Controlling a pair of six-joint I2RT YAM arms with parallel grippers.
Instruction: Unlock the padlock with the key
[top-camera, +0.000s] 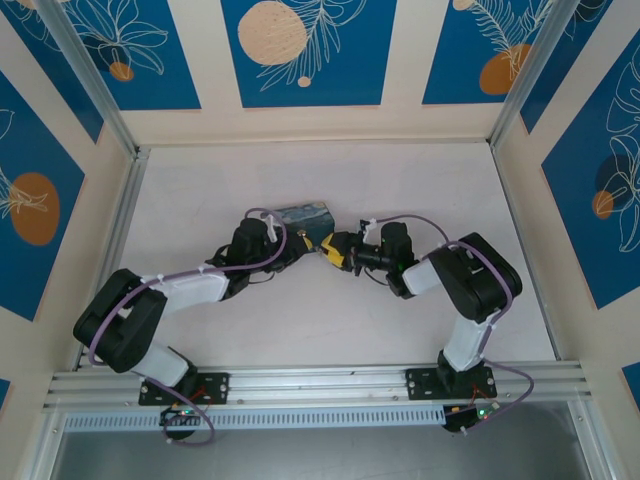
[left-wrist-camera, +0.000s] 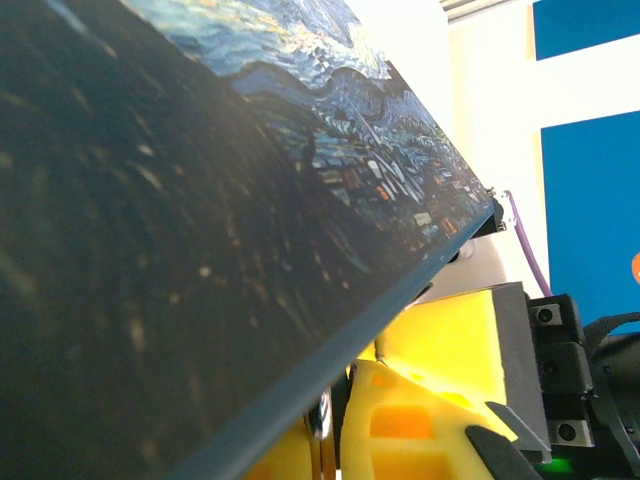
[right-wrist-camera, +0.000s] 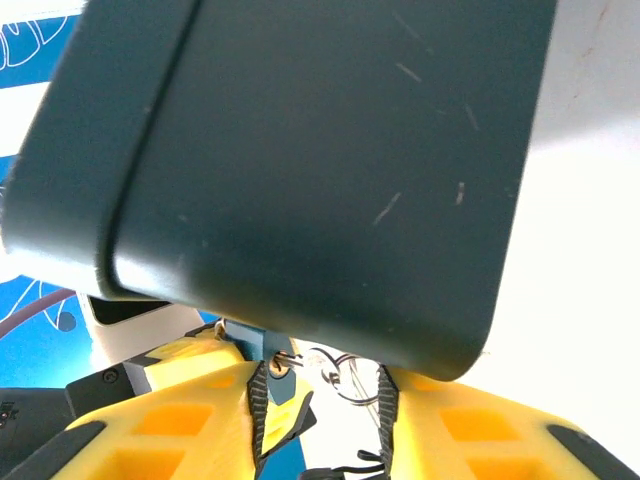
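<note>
right fingers (right-wrist-camera: 190, 405) gape under the painted box (right-wrist-camera: 320, 150).

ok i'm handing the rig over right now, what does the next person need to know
The left gripper is pressed against the box at mid-table; whether it grips is unclear.
The right gripper has its jaws apart, just under the box edge.
The padlock sits between the box edge and the right fingers.
The key looks like the thin metal bit at the padlock's lower end, with a wire ring beside it; I can't tell if it is in the keyhole.
Done: both grippers are at the lock.
Left: seat and turn the key and free the shackle.
</note>
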